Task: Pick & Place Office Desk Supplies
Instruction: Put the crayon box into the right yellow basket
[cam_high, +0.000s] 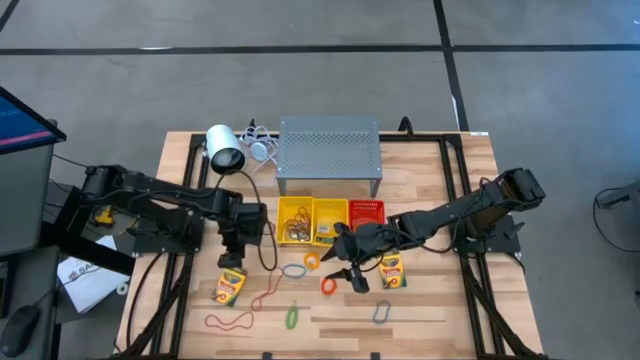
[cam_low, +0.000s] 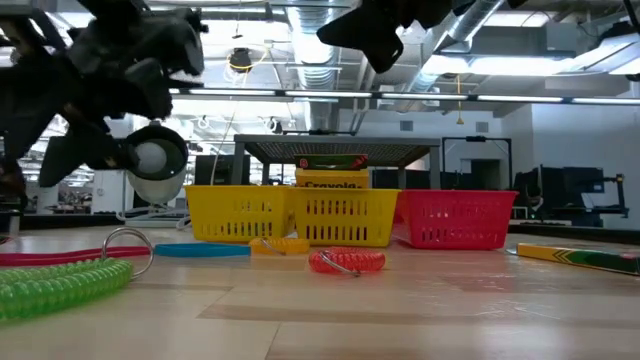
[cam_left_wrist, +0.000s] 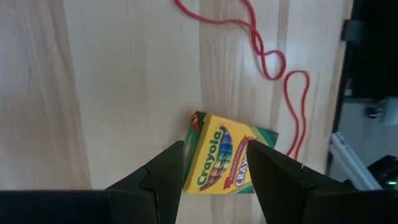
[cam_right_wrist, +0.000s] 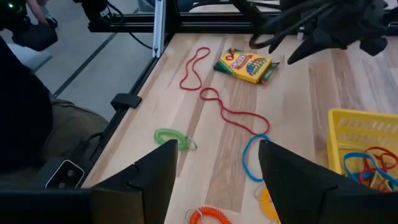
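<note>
My left gripper (cam_high: 232, 260) hangs open above a yellow-and-green crayon box (cam_high: 230, 287) lying flat on the table. In the left wrist view its fingers stand on either side of this box (cam_left_wrist: 225, 163), clear of it. My right gripper (cam_high: 347, 276) is open above the table's middle, high above an orange coil ring (cam_high: 328, 285) and beside a second crayon box (cam_high: 391, 270). The right wrist view shows the orange ring (cam_right_wrist: 208, 216), a green ring (cam_right_wrist: 171, 137), a blue ring (cam_right_wrist: 252, 155) and red rubber bands (cam_right_wrist: 233, 112) lying flat.
Two yellow baskets (cam_high: 310, 222) and a red basket (cam_high: 366, 215) stand in a row before the grey perforated stand (cam_high: 330, 155). The white lamp (cam_high: 225, 150) is at the far left. A grey ring (cam_high: 383, 313) and a rubber band (cam_high: 230, 321) lie near the near edge.
</note>
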